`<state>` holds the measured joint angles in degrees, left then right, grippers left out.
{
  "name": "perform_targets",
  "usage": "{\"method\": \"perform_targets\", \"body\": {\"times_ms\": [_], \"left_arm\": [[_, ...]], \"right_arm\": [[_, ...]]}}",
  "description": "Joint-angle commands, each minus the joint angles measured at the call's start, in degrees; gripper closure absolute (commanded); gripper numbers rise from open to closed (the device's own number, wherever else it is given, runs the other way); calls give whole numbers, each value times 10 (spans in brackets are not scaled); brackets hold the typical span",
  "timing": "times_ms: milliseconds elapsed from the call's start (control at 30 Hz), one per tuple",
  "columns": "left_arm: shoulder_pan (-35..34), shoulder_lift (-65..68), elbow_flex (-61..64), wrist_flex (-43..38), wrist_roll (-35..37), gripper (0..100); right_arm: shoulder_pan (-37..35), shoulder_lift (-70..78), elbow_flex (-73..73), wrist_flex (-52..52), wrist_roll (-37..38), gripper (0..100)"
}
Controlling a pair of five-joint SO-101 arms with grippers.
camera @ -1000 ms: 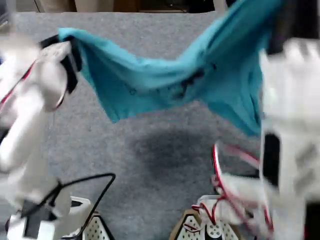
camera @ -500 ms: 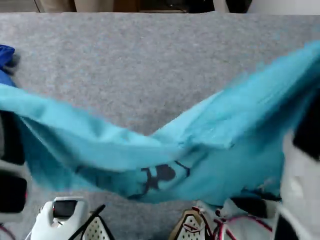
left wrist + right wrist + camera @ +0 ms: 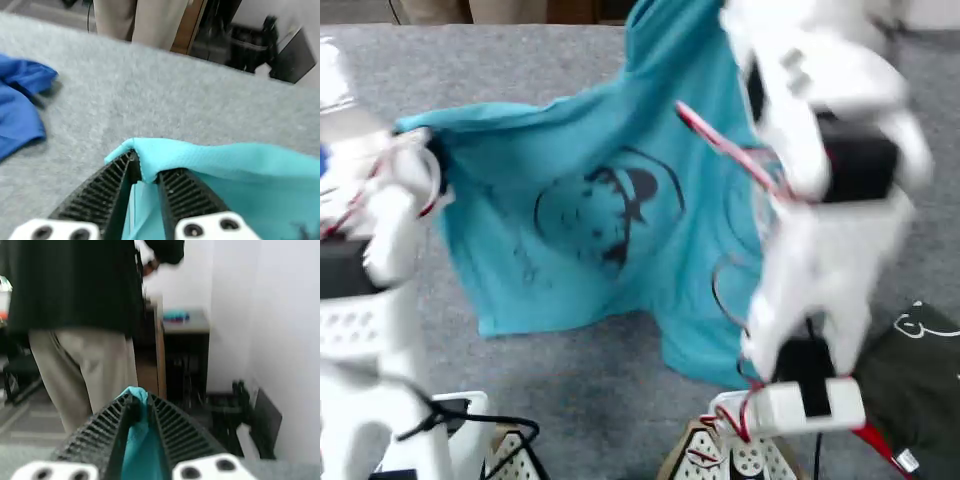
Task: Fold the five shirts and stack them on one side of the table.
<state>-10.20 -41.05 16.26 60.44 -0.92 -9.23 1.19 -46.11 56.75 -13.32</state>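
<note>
The teal shirt (image 3: 590,220) hangs spread over the middle of the bench (image 3: 520,60) — left jaws clamped on its corner near the left edge, right jaws clamped on a fold raised toward the far edge. A blue shirt (image 3: 20,107) lies by the left edge, a dark shirt (image 3: 910,385) at the near right corner.

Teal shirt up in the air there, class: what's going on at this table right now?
Two robot arms hold the teal shirt spread out between them above the grey table. The left arm has its jaws shut on one corner. The right arm has its jaws shut on another edge, raised higher. No fold is made yet. A blue shirt and a dark shirt lie on the table.
</note>
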Motion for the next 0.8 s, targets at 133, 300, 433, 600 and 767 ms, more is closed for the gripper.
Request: {"method": "perform_targets", "body": {"times_ms": [133, 300, 433, 600, 767], "left_arm": [[-11, 123, 253, -476, 2, 980], [-43, 328, 143, -555, 25, 980], [-58, 464, -11, -475, 40, 980], [-54, 485, -123, -276, 38, 981], [-33, 481, -127, -193, -4, 981]], "right_arm": [[11, 167, 80, -215, 0, 995], [27, 264, 41, -262, -2, 995], [34, 299, -18, -228, -2, 995], [36, 302, -116, -70, 5, 995], [22, 303, -169, 96, 63, 995]]}}
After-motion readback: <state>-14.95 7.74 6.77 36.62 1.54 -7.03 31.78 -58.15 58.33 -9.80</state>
